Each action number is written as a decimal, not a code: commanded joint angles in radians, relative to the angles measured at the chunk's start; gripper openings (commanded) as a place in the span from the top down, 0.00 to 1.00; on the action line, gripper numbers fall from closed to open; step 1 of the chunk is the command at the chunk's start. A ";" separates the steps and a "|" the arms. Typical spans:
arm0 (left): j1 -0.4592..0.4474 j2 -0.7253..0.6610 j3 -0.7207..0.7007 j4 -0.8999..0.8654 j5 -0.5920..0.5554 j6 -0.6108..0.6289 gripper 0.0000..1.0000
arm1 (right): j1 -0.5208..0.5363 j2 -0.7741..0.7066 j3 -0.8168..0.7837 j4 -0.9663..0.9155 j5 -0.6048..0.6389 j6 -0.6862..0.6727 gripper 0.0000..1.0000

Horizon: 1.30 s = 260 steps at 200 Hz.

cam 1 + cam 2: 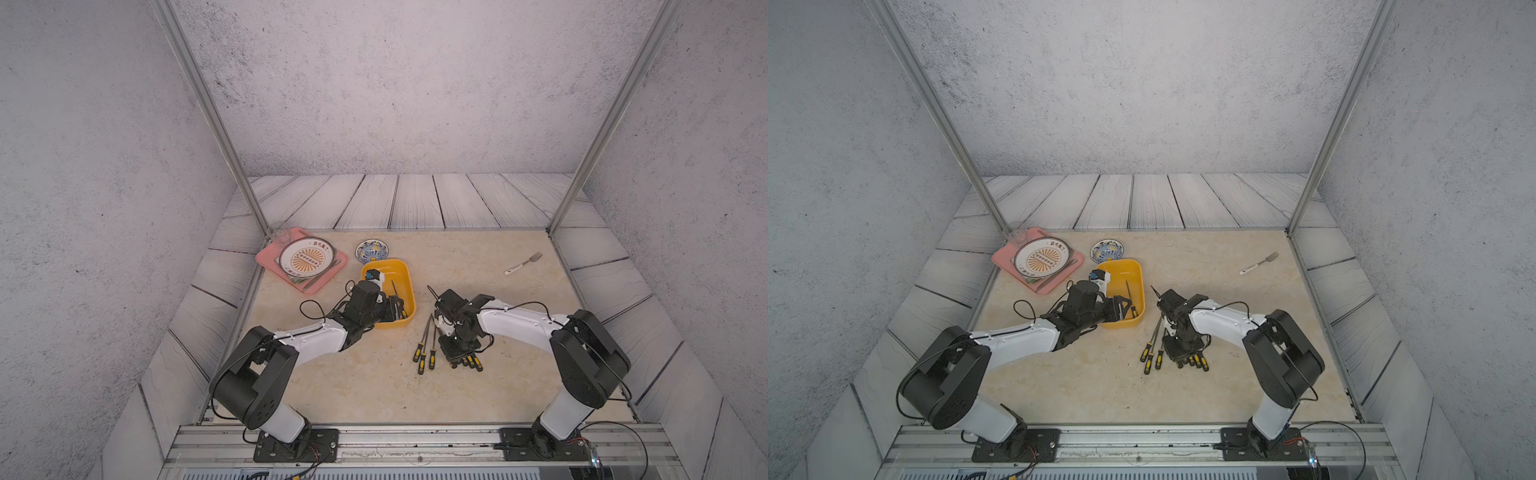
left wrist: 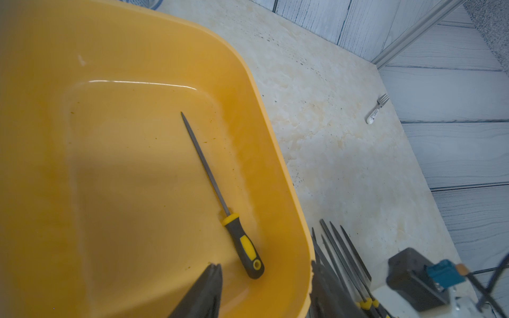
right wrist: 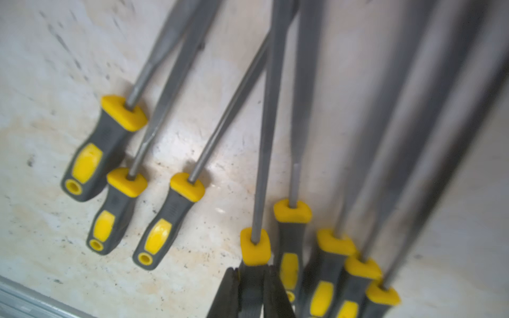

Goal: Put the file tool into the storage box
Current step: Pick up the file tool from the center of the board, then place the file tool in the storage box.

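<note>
The yellow storage box (image 1: pixel 406 272) (image 1: pixel 1136 270) (image 2: pixel 124 132) stands left of centre. One file tool (image 2: pixel 209 176) (image 1: pixel 395 290) with a black-and-yellow handle lies inside it. My left gripper (image 2: pixel 265 276) (image 1: pixel 394 309) hovers open over the box's near end, one finger above the inside and one at the rim. Several more files (image 1: pixel 424 349) (image 3: pixel 118 143) lie in a row on the table. My right gripper (image 3: pixel 252 278) (image 1: pixel 457 358) (image 1: pixel 1185 358) is shut on the handle of one file (image 3: pixel 254 246) in that row.
A pink tray (image 1: pixel 266 257) holding a plate sits at the back left. A blue-patterned bowl (image 1: pixel 371 250) stands just behind the box. A fork (image 1: pixel 524 263) lies at the back right. Metal posts mark the table's rear corners.
</note>
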 commanded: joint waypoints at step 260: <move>-0.020 0.083 0.243 0.044 0.041 0.080 1.00 | -0.003 -0.169 0.135 0.142 -0.063 -0.035 0.61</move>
